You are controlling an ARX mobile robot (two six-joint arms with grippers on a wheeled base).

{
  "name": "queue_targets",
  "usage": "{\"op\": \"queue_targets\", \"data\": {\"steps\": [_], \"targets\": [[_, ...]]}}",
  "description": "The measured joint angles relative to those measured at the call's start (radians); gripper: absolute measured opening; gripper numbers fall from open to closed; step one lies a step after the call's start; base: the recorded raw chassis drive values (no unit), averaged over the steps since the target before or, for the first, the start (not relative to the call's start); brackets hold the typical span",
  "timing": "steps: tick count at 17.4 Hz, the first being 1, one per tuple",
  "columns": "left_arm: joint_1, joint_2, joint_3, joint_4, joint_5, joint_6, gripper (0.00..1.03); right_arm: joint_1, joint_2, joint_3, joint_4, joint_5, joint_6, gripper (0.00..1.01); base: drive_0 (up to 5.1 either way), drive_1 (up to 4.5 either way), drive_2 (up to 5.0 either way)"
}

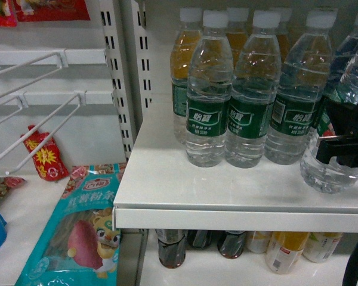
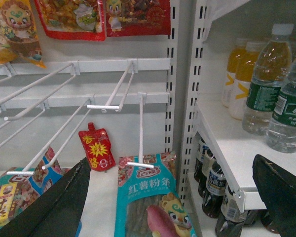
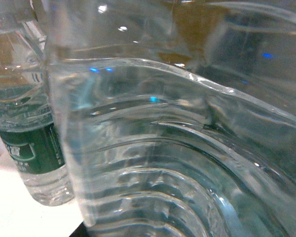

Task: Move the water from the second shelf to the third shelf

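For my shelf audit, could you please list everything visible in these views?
water bottle: one, clear, tilted at shelf's right edge, in the right claw.
green-label bottles: at least three, clear, front row.
amber drink bottles: at least two, back row.
dark bottles: three, shelf below.
yellow drink bottles: about three, lower right.
teal snack bag: one, lower left.
red sachet: one, back wall.
wire hooks: several, white.
right claw: black, around water bottle.
left claw: black, open.

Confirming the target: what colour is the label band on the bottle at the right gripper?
Green, on the water bottle at the right gripper; head view shows it best.
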Motion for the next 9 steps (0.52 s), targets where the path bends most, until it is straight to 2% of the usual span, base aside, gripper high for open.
{"op": "queue_targets", "data": {"steps": [9], "targets": [[0.000,0.000,0.000,0.000,0.000,0.000,0.98,0.032,0.163,0.138,0.002,0.037,-0.018,0.41,0.0,0.00,0.0]]}}
